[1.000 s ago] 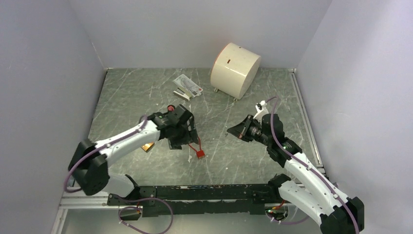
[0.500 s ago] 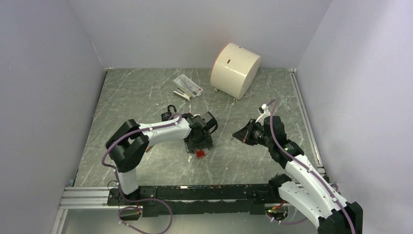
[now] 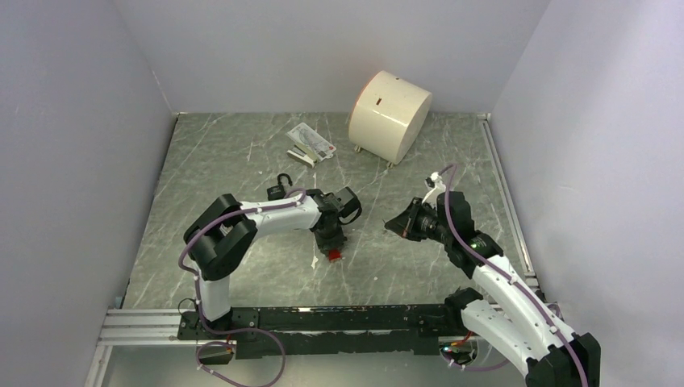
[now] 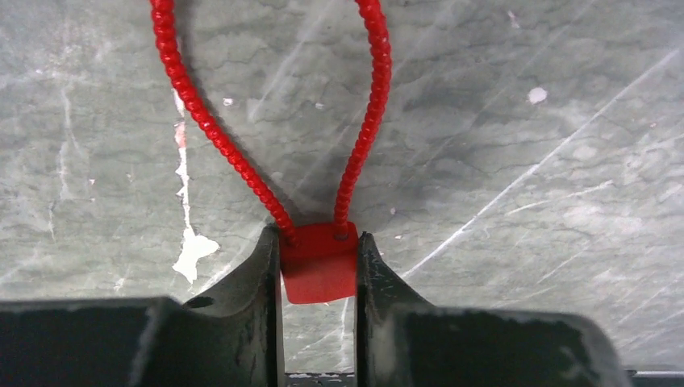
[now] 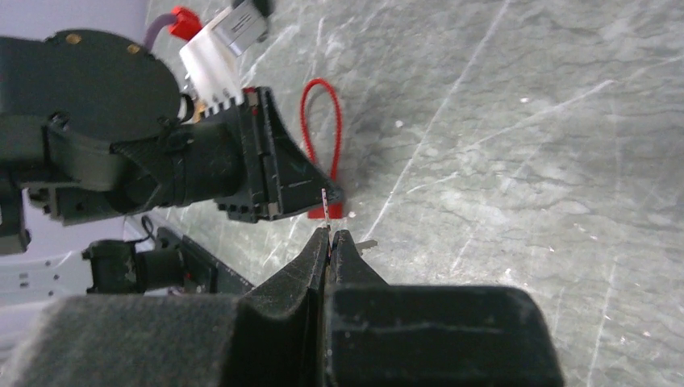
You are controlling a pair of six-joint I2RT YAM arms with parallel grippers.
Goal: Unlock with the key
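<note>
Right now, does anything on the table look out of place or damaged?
Only an opened packet lying crumpled at the back, beside the cream drum; the tabletop is scuffed with white flecks.

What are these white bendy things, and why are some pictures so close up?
They are two robot arms bolted to a grey table. One picture looks down from above. The other two come from small cameras on each wrist, so they look close up. The left gripper pinches a little red lock with a beaded loop. The right gripper is shut on a thin key. At the back of the table are a cream round box and a small packet.
</note>
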